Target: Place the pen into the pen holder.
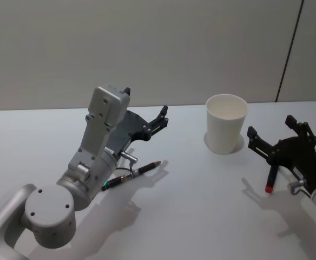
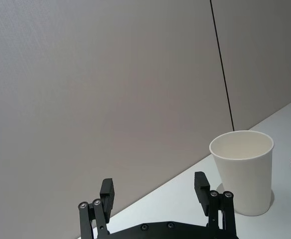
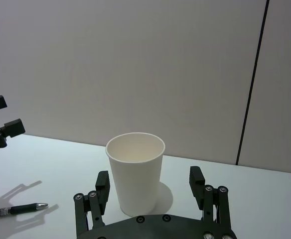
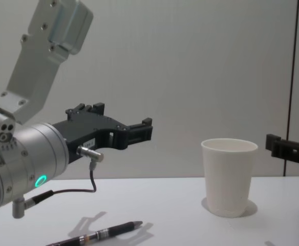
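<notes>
A dark pen (image 1: 139,171) with a silver tip lies flat on the white table, also seen in the chest view (image 4: 106,233) and the right wrist view (image 3: 18,209). My left gripper (image 1: 160,116) hangs open and empty in the air above and beyond the pen, pointing toward the wall left of the pen holder (image 1: 226,123). The pen holder is a plain white paper cup, upright and empty, at the table's middle right (image 4: 228,177). My right gripper (image 1: 271,129) is open and empty just right of the cup, and the cup (image 3: 135,172) stands a little beyond its fingers.
A second dark pen-like stick with a red end (image 1: 270,179) lies on the table under my right gripper. The grey wall runs close behind the table's far edge (image 1: 179,105). Bare tabletop (image 1: 201,206) spreads in front of the cup.
</notes>
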Robot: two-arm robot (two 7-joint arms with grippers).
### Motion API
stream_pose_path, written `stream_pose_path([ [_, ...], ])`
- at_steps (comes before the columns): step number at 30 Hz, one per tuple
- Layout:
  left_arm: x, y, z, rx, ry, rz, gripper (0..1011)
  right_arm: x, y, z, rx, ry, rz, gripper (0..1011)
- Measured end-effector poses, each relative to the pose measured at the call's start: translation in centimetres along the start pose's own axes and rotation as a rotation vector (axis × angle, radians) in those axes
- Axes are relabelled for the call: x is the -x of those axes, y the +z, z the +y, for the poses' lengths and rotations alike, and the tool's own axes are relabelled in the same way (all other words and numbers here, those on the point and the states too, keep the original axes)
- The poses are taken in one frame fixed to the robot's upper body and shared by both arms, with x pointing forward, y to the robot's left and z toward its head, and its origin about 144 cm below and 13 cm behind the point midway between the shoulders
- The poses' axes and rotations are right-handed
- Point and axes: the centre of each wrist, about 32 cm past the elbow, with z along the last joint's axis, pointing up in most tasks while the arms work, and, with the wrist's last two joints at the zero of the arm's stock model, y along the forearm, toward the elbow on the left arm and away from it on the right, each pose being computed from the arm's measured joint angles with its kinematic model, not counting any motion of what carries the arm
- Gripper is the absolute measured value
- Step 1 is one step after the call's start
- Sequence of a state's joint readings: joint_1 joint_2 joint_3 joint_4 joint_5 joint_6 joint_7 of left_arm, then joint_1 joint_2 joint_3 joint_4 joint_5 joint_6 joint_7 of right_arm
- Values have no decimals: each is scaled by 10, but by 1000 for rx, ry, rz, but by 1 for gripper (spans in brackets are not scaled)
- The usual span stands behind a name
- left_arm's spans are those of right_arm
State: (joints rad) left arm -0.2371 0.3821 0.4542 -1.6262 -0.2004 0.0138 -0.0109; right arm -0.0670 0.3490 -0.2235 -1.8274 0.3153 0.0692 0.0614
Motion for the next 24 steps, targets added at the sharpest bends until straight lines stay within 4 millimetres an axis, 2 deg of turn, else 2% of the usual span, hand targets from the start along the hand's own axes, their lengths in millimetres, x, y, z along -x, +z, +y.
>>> stream_pose_path([
  [13,0,0,0,0,0,0,1001,6,5,-6,16,-57,63,1002],
  [24,0,0,0,0,0,0,1001,12,11,3,48,-151,116,1002],
])
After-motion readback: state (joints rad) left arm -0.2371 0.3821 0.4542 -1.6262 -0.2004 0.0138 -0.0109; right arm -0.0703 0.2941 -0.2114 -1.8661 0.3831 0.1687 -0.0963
